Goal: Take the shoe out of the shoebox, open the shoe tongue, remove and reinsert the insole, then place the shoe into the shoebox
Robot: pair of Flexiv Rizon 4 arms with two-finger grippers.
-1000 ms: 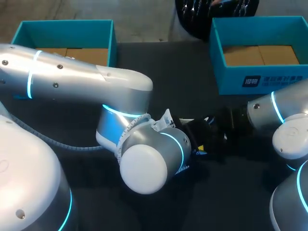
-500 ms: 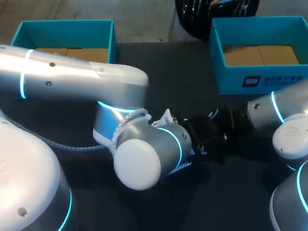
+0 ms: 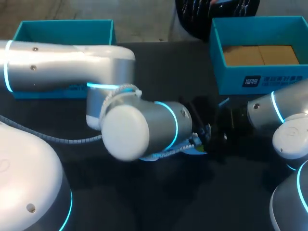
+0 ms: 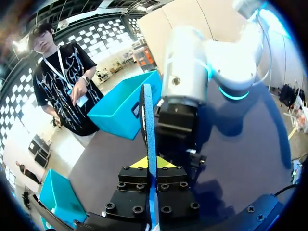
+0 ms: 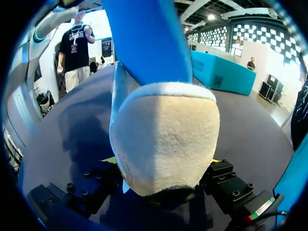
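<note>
So the shoe [image 5: 163, 139] is out on the worktop [image 3: 163, 67], held just in front of the labelled shoebox [image 3: 231, 79], not inside it. It's gripped by the right hand [image 5: 161, 161]. The pale rounded end is squeezed between the two fingers, and a sliver of yellow tip can be seen on each side. From the head view the shoe is mostly hidden behind the left arm, so which way it's lying can't be told.

The insole [image 4: 149, 120] is clamped by the left hand [image 4: 149, 162], also in front of the labelled shoebox, a bit further from it than the shoe. It's held on edge, blue on one face and dark on the other, with the fingers pressed against both sides. It's seen right up against the shoe, but whether any of it is tucked inside can't be told.

The second shoebox [image 3: 62, 29] is parked well apart from the labelled shoebox, partly hidden by the left arm [image 3: 62, 72].
</note>
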